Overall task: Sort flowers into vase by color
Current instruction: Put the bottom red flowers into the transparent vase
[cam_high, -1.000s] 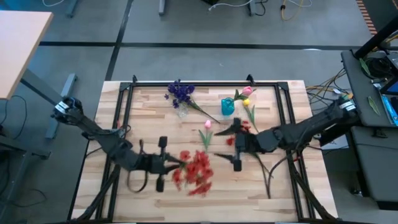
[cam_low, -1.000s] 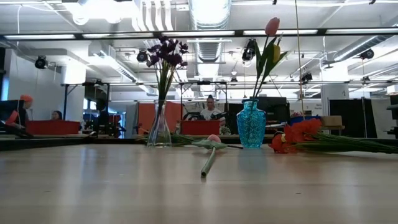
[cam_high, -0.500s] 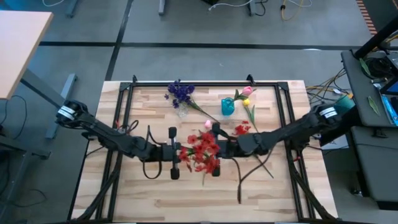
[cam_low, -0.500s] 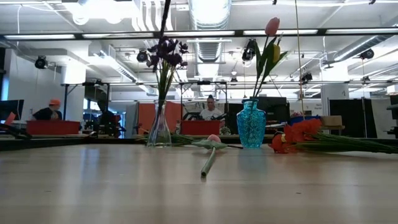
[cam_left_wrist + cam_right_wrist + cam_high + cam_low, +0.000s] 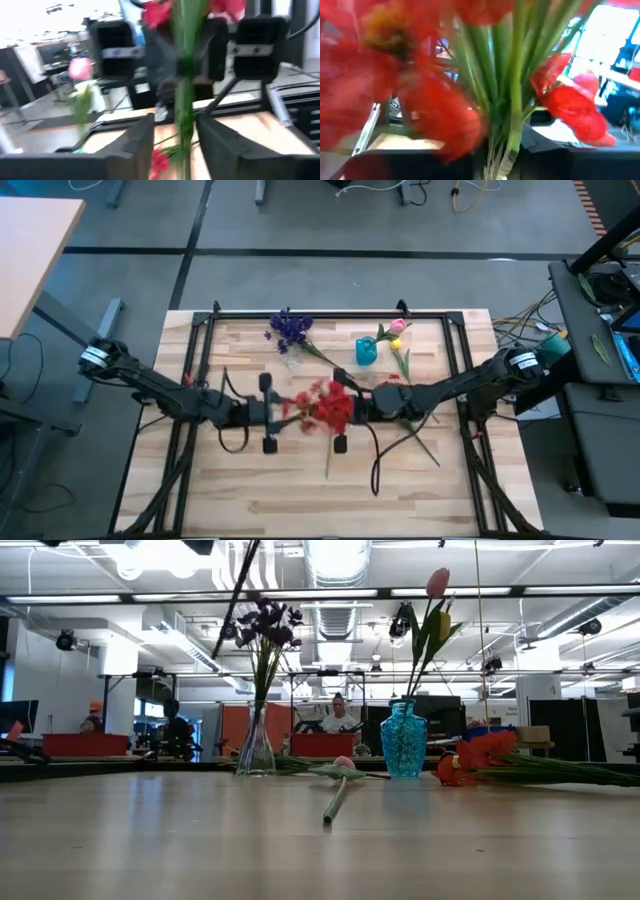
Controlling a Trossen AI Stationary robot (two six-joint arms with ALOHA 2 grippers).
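A bunch of red flowers (image 5: 325, 408) hangs over the table's middle between both grippers. My right gripper (image 5: 347, 412) is shut on it. My left gripper (image 5: 270, 413) is open, its fingers (image 5: 135, 145) on either side of the green stem (image 5: 184, 105); whether they touch it I cannot tell. Purple flowers stand in a clear vase (image 5: 291, 358). A pink tulip (image 5: 397, 327) and a yellow tulip (image 5: 395, 343) stand in a blue vase (image 5: 366, 352). Another pink tulip (image 5: 333, 380) and a red flower (image 5: 390, 388) lie flat on the table. My right gripper pinches the bunch's green stems (image 5: 502, 145) together between its two fingers, just below the red blossoms (image 5: 435, 115). It comes level from the table's right. The bunch is lifted clear of the table.
The two vases stand in the far half of the table. The lying pink tulip (image 5: 340, 780) and the red flower with its long stem (image 5: 480, 755) lie beneath the grippers and my right arm. A black frame (image 5: 205, 360) runs along the table's sides and far edge.
My left gripper has carried the red bunch toward the far edge and has opened. My right gripper has moved toward the table's left to the bunch and has shut on its stems.
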